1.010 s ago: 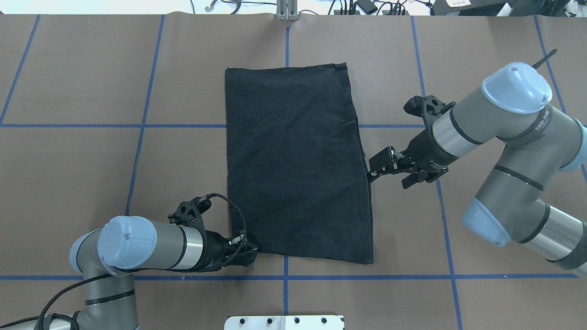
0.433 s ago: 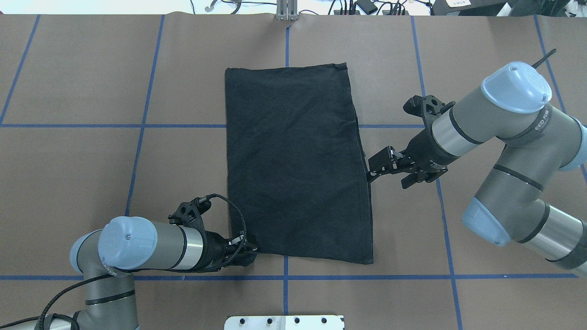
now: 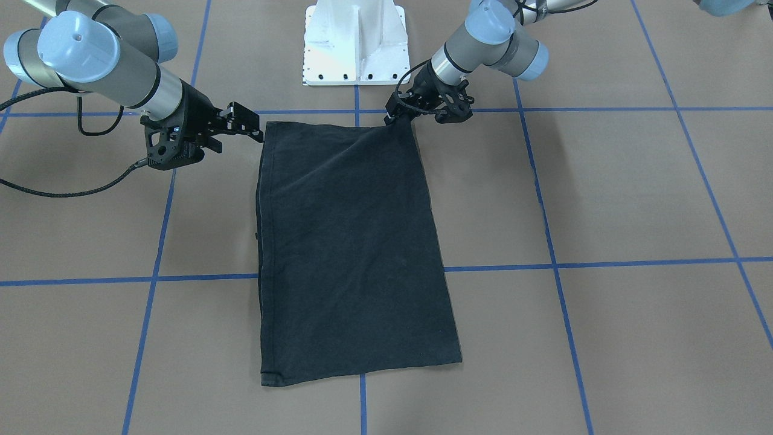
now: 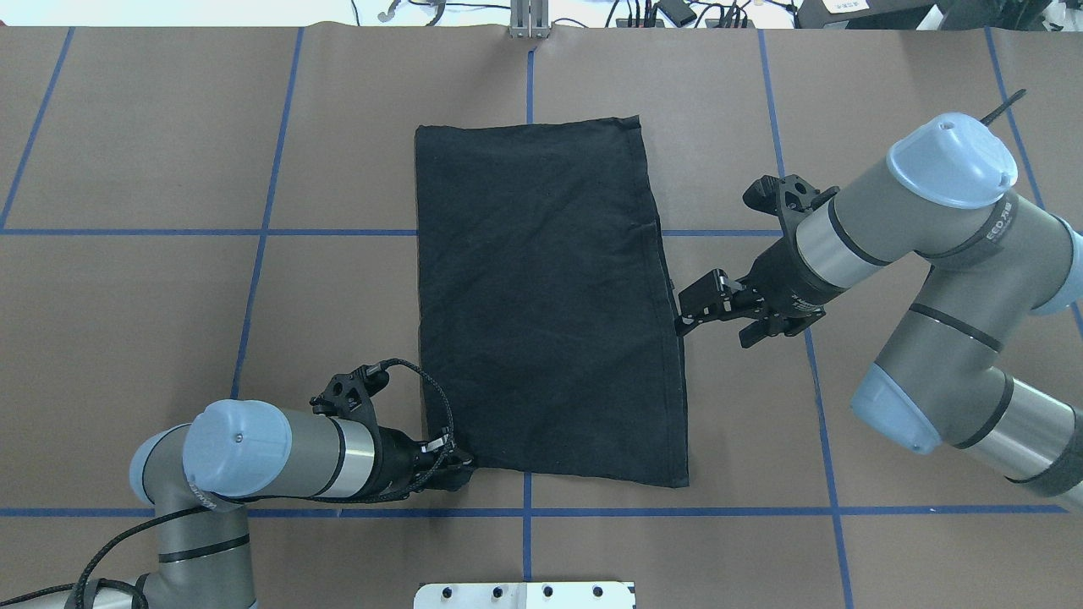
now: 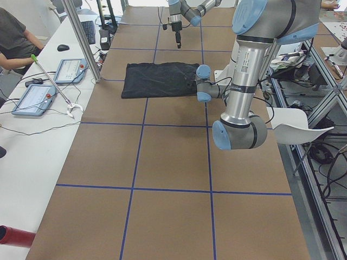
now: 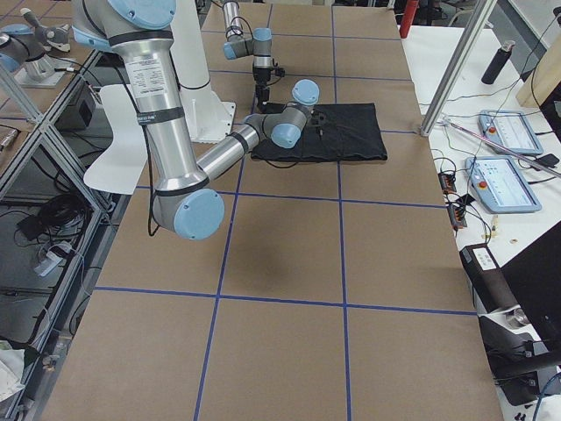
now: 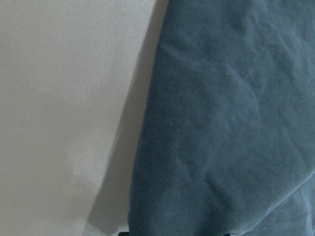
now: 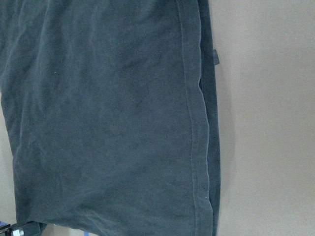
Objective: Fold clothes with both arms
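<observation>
- Gripping for the next fold: the black T-shirt (image 4: pixel 541 296) lies flat as a folded rectangle, stretching away ahead of both sets of jaws.
- Your left gripper (image 4: pixel 461 463) is still closing at the shirt's corner.
- On your right gripper (image 4: pixel 682 319), the tips sit at the shirt's long edge; its open jaws hold no cloth.
- Next, you likely need that side secured, then both lifting together.

Table (image 4: pixel 152 338): brown cover with blue taped grid.
Bench (image 5: pixel 32 141): white, along the far edge, carrying two tablets (image 5: pixel 69 70).
</observation>
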You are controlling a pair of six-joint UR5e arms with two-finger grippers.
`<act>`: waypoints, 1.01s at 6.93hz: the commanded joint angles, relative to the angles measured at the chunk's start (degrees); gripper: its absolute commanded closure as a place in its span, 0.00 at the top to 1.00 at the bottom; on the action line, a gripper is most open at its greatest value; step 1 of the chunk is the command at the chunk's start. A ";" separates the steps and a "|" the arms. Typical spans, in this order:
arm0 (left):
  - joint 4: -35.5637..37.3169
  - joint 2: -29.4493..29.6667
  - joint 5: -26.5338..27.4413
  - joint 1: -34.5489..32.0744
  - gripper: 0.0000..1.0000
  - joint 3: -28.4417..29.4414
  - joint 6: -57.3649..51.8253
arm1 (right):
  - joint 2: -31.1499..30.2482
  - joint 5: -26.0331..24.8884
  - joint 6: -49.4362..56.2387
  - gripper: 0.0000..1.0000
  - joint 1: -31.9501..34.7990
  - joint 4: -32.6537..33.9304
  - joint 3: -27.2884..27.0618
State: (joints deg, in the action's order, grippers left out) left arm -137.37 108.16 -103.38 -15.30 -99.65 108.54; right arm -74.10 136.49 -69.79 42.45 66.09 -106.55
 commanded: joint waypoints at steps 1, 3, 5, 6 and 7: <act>0.00 -0.05 -0.07 0.35 0.03 -0.01 -0.09 | 0.01 0.00 0.00 1.00 0.00 0.00 0.02; 0.09 -0.23 -0.50 -0.26 0.00 -0.89 -0.52 | -0.17 -0.26 -0.09 1.00 -0.09 0.00 0.20; 0.18 -0.76 -0.77 -1.48 0.00 -2.90 -0.88 | 0.09 -0.96 -4.01 1.00 -1.40 -0.09 -0.06; 0.18 -0.85 -1.03 -1.67 0.00 -3.35 -0.79 | 0.18 -1.05 -5.52 1.00 -2.45 -0.09 -0.06; 0.18 -0.85 -1.03 -1.67 0.00 -3.35 -0.79 | 0.62 -3.14 -9.36 1.00 -4.72 -0.09 -0.06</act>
State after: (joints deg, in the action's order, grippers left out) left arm -137.21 107.39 -104.31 -16.80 -102.70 107.75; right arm -73.87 135.03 -75.35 39.95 66.02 -106.59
